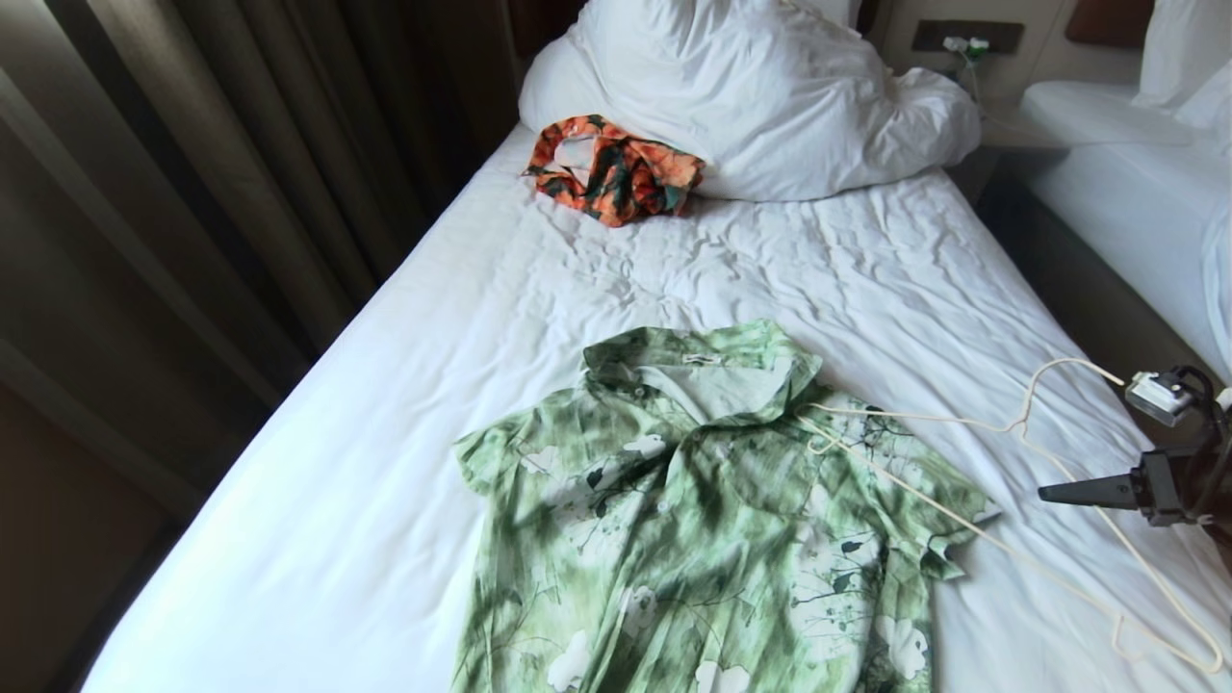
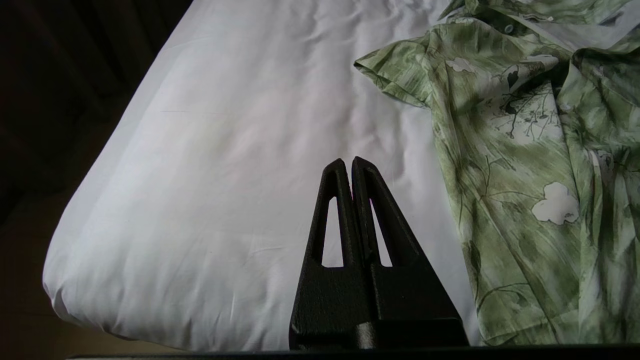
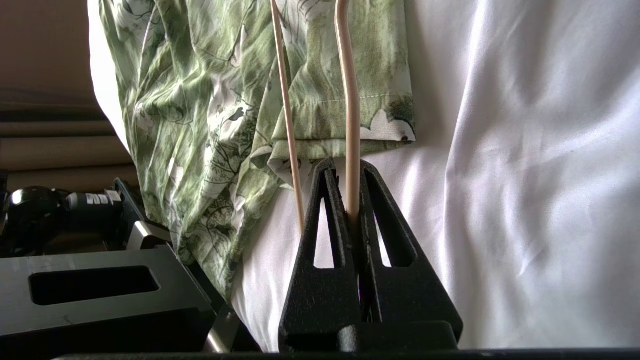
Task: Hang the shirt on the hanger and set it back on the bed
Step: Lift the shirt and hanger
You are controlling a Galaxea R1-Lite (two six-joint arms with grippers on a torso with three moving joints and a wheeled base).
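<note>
**One hand on the hanger, the shirt not yet threaded**

One of our two hands is doing the work. Our right hand (image 3: 345,165) is closed tight on a wire of the hanger (image 1: 972,525), as the right wrist view shows, with the thin cream rod pinched between the black fingers (image 3: 372,200). In the head view that hand (image 1: 1044,494) sits at the right edge of the bed (image 1: 337,481), pointing in toward the shirt (image 1: 693,520). The hanger's far end lies across the shirt's shoulder beside the collar, its hook curving up over the sheet to the right.

The shirt lies flat, front up and collar toward the pillows, near the foot of the bed. We judge that we are at the start of the threading step: the hanger is held, but no part of it is inside the garment yet. Next we need to steer one hanger end into the neck opening or under a shoulder, and we will probably want the collar lifted or the fabric held down.

Our left hand (image 2: 348,167) is shut on nothing, hovering over bare sheet just beside the shirt's other sleeve, well placed to help.

An orange patterned garment (image 1: 616,168) lies crumpled against the duvet (image 1: 770,87) near the headboard, well clear. A second bed (image 1: 1145,202) stands off to the right. The thin fabric may bunch or drag with the wire.
</note>
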